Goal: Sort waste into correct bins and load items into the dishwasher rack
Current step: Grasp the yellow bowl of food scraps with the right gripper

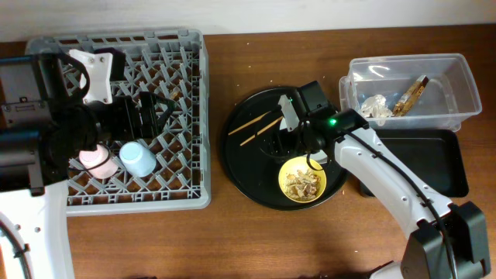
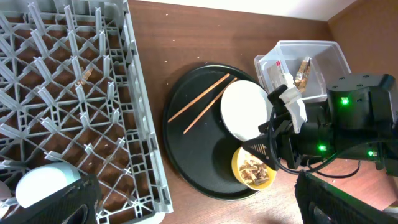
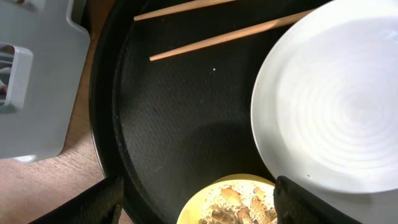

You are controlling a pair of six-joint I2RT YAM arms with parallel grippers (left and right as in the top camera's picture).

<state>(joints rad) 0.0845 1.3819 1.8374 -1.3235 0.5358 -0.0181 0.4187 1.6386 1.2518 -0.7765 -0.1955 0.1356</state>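
Observation:
The grey dishwasher rack (image 1: 194,116) holds a pink cup (image 1: 97,160) and a light-blue cup (image 1: 139,159). My left gripper (image 1: 153,115) hangs open and empty above the rack, and the blue cup (image 2: 43,183) sits by its left finger. On the round black tray (image 1: 240,167) lie two wooden chopsticks (image 1: 260,124), a pale plate (image 3: 336,106) and a yellow bowl (image 1: 302,180) of brownish food scraps. My right gripper (image 3: 205,205) is open just above the bowl (image 3: 239,202), beside the plate. The arm hides most of the plate from overhead.
The clear tub (image 1: 457,74) at the back right holds a crumpled white tissue (image 1: 376,107) and a gold-brown wrapper (image 1: 411,94). The shallow black rectangular tray (image 1: 434,163) lies in front of it. Bare wooden table shows between the rack and the round tray.

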